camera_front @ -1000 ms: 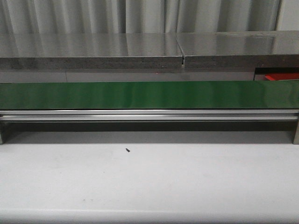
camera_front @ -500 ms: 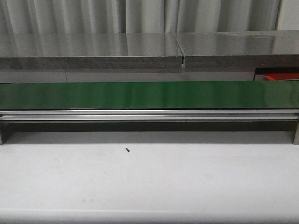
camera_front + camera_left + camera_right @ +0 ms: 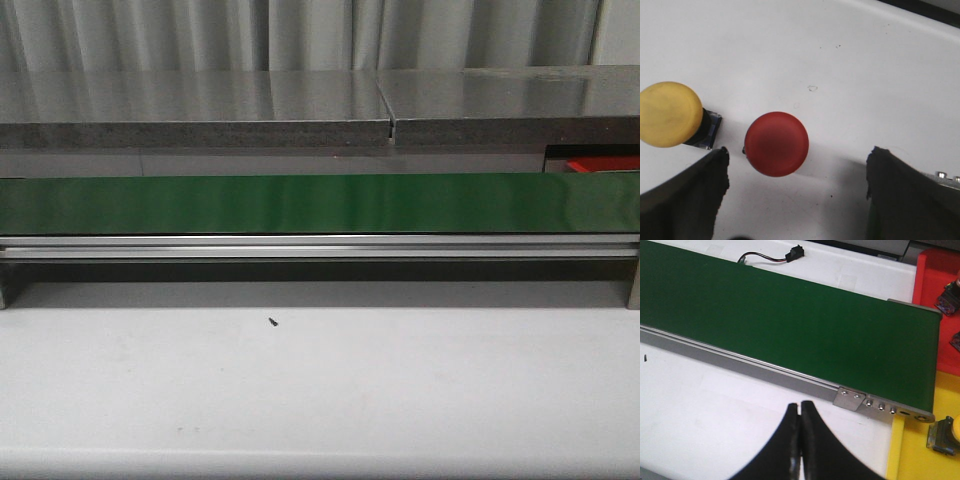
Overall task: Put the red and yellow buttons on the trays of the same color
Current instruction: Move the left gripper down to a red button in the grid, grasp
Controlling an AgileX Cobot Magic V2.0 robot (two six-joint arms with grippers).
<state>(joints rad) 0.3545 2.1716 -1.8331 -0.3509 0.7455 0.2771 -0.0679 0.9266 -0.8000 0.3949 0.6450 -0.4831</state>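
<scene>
Item 1, red button (image 3: 776,144): stands on the white tabletop (image 3: 840,65), mushroom cap facing up toward the wrist camera; long axis judged upright, running from base to cap; cap round, so no sideways heading can be read; not yet on any tray.

Item 2, yellow button (image 3: 668,114): just beside the red one on the same tabletop, apart from it; cap also up, with a dark base and clear block showing under its edge; not yet sorted.

Item 3, left end effector (image 3: 795,200): spread wide, empty; 1 dark finger on each side of the red button, neither touching it; hangs above the cap.

Item 4, right end effector (image 3: 800,440): fingers pressed together, holding nothing; hovers over bare tabletop near the rail of the green conveyor belt (image 3: 790,325).

Item 5, red tray (image 3: 932,275): at the far end of the belt; 2 small parts at its edge, too cropped to identify.

Item 6, yellow tray (image 3: 920,460): next to the belt's end; 1 yellow-capped button (image 3: 945,435) already lies in it, cap up.

Progress, as a judgement: partly done; at least 1 yellow piece placed; 2 buttons left near the left arm; the red one appears to be the next pick. The front view shows the belt and tabletop only; neither arm, button nor yellow tray appears there.
</scene>
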